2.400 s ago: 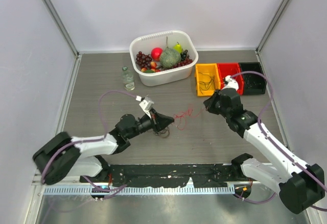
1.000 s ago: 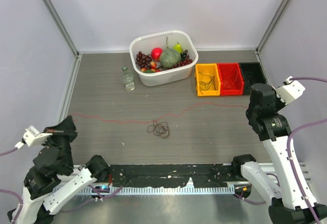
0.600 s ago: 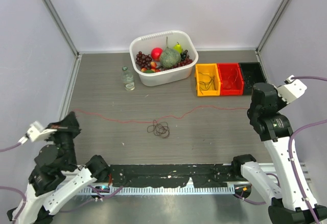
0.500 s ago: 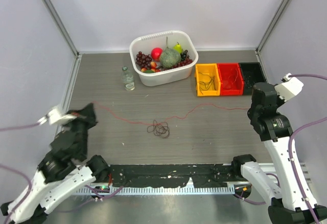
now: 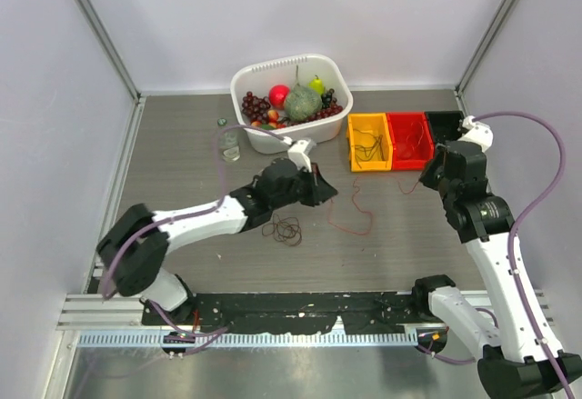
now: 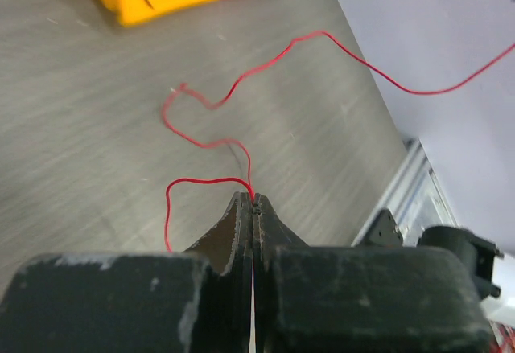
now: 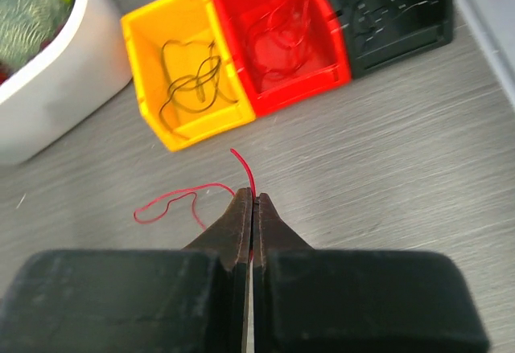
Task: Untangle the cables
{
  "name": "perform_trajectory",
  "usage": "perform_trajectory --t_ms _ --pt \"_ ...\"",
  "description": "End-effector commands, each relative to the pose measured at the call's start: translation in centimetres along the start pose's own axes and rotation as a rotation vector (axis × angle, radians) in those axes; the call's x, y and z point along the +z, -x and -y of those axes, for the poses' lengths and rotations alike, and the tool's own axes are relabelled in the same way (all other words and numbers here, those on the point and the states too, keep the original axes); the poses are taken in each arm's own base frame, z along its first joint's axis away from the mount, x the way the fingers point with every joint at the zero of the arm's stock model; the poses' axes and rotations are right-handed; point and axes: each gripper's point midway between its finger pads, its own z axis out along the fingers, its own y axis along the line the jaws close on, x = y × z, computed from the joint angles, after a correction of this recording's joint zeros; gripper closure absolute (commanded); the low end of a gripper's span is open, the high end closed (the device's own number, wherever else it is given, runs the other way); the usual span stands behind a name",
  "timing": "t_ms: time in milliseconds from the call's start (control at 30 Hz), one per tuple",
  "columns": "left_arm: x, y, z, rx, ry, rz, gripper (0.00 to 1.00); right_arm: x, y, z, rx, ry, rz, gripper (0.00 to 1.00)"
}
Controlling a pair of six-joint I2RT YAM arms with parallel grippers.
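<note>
Top view: left gripper (image 5: 320, 188) and right gripper (image 5: 426, 179) both clenched on red wire (image 5: 353, 215), which sags between them; black coil (image 5: 284, 229) just below left gripper.
Left wrist: wire leaves tips forward-right.
Right wrist: red bin (image 7: 298, 84) straight ahead; right arm probably nearer.

Red wire (image 6: 205, 179) slack, wavy; black wires (image 5: 285, 229) coiled nearby, separate.

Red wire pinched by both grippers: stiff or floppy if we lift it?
Probably floppy: the red wire runs in loose squiggles between the left gripper and right gripper, both shut on it. Likely very light, so it should trail rather than resist. It is hair-thin, so it may slip from the pinch under a hard pull.
</note>
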Motion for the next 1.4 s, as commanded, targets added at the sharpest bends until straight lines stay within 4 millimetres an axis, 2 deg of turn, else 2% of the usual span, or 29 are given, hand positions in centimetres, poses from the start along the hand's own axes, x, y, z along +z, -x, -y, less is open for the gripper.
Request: perform_trajectory --t_ms 0,100,200,267,367,500,567,700,767,867,967,1233,1367 --pt "2.7 -0.4 5.7 -0.005 -0.271 -0.031 1.0 0.6 -1.9 -2.9 -0.035 0.154 -0.104 0.99" --pt "4.5 -2.7 4.1 -0.005 -0.246 -0.089 1.0 1.5 -5.7 -6.1 -0.029 0.329 -0.258 0.99" --pt "5.0 -3.5 2.0 0.036 -0.163 -0.103 1.0 2.4 -9.7 -7.6 0.006 0.407 -0.415 0.99" --pt "4.8 -3.6 0.6 0.083 -0.102 -0.101 0.99 3.0 -11.3 -7.7 0.046 0.406 -0.459 0.99" --pt "4.6 -4.0 -1.1 0.145 -0.045 -0.105 0.96 4.0 -14.1 -6.7 0.095 0.343 -0.515 0.99" --pt "5.5 -5.4 -1.9 0.121 -0.069 -0.156 0.95 5.6 -18.1 -5.8 0.103 0.293 -0.641 0.99" --pt "6.1 -6.6 -2.5 0.099 -0.075 -0.178 0.96 6.2 -19.4 -5.7 0.103 0.285 -0.672 0.98" --pt "6.8 -7.5 -3.1 0.086 -0.073 -0.185 0.97 6.7 -21.6 -6.4 0.128 0.334 -0.744 0.91" --pt "7.1 -7.8 -3.6 0.084 -0.061 -0.193 0.96 6.7 -22.5 -6.5 0.135 0.343 -0.775 0.83" --pt "7.3 -8.3 -3.9 0.08 -0.057 -0.209 0.93 6.7 -22.7 -6.2 0.123 0.34 -0.767 0.62" --pt "6.9 -8.3 -3.8 0.085 -0.071 -0.204 0.82 6.3 -22.2 -6.2 0.119 0.353 -0.741 0.49" --pt "5.8 -7.4 -2.9 0.13 -0.111 -0.174 0.49 6.1 -23.1 -5.9 0.083 0.369 -0.731 0.38" --pt "4.9 -6.2 -2.0 0.161 -0.131 -0.144 0.42 6.3 -22.1 -6.1 0.106 0.361 -0.679 0.36"
